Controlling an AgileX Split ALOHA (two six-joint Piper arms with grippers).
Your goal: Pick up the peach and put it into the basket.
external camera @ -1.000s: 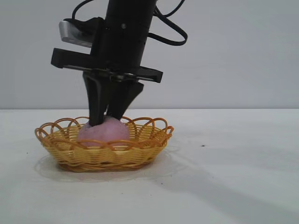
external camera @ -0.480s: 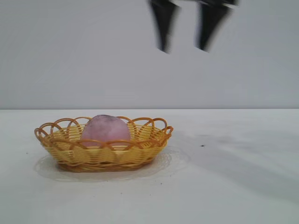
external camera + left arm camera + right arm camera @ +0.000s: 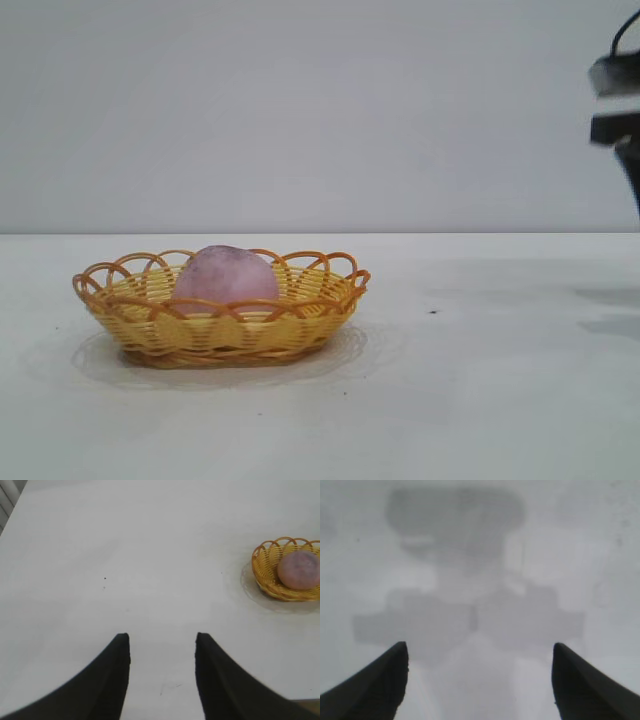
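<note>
Peach (image 3: pixel 226 276) seated inside basket (image 3: pixel 330 300), on table (image 3: pixel 480 400); task judged complete. Fruit judged light, matte, easily bruised; best gripped across widest flanks. Right gripper (image 3: pixel 479 680) spread wide, nothing held, over bare table. Left gripper (image 3: pixel 161 667) parted, nothing held, well apart from basket.

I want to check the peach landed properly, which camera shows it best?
The exterior view: the peach sits inside the basket, close and side-on. The left wrist view shows it small and far off. The right wrist view misses it.
</note>
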